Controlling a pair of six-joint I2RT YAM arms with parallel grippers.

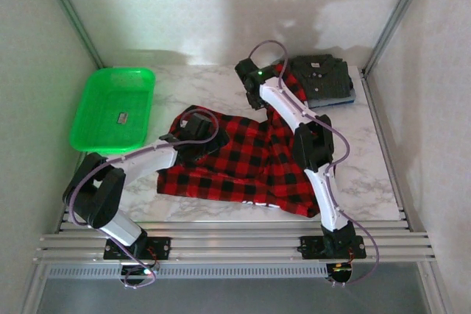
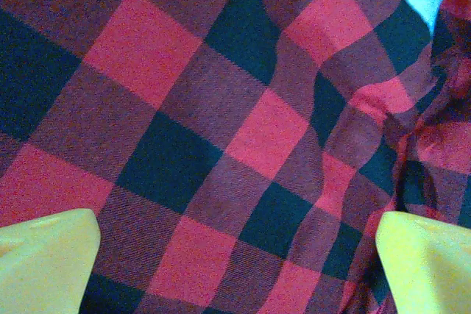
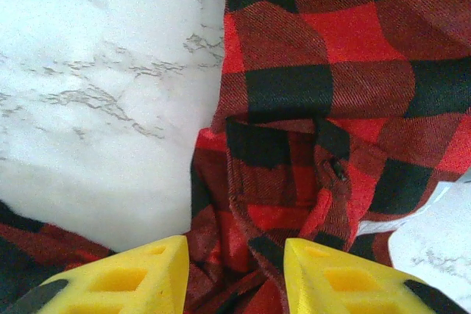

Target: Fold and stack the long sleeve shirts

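Across the middle of the marble tabletop the red-and-black plaid shirt lies spread. Its body runs left to right in the overhead view, and one sleeve climbs toward the upper right. There the folded grey-olive shirt sits on a blue garment. The green basket stands well apart at the left.

The right gripper is over that sleeve end. In its wrist view a buttoned cuff lies just beyond the yellow tips, and a ridge of plaid runs between them. Its jaws are narrowly apart; whether they already pinch the cloth cannot be told. The left gripper hovers low above the upper-left part of the shirt's body, jaws wide apart, with plaid beneath that bunches into folds toward the right finger.

The step in hand looks like taking the sleeve to fold it in. The sleeve's long axis points from the cuff down and left toward the body, so the fold would likely travel that way. The right arm is plainly the nearer one. The left looks placed to pin the body.
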